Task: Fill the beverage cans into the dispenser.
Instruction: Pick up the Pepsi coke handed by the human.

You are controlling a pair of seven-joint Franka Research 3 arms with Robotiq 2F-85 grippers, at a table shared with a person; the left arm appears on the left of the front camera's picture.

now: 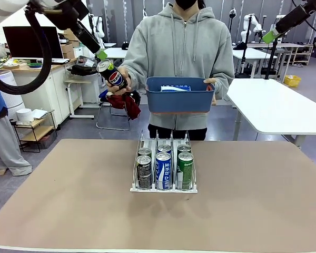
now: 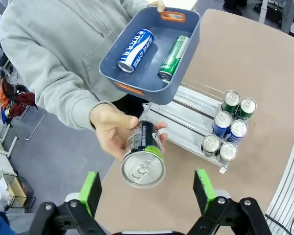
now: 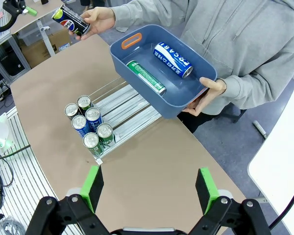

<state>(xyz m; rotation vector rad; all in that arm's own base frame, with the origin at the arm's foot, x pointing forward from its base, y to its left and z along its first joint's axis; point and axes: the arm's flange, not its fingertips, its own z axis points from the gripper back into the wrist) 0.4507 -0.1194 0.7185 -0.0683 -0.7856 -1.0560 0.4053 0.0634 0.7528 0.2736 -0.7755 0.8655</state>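
Note:
A person's hand holds a black Pepsi can [image 1: 111, 75] [image 2: 143, 156] out, top first, just beyond the spread fingers of my left gripper [image 1: 101, 54] [image 2: 147, 191]. That gripper is open, and its green pads [image 2: 90, 191] do not touch the can. The dispenser [image 1: 163, 190] [image 2: 186, 120] [image 3: 125, 105] stands mid-table with several cans at its front: black [image 1: 144, 171], blue [image 1: 163, 169] and green [image 1: 185, 169]. My right gripper [image 1: 271, 36] [image 3: 149, 188] hangs open, high at the far right.
The person's other hand holds a blue bin [image 1: 180, 100] [image 2: 132, 81] above the table's far edge. In it lie a blue can [image 2: 135, 43] [image 3: 172, 59] and a green can [image 2: 172, 52] [image 3: 146, 77]. A white table [image 1: 284, 105] stands at the right.

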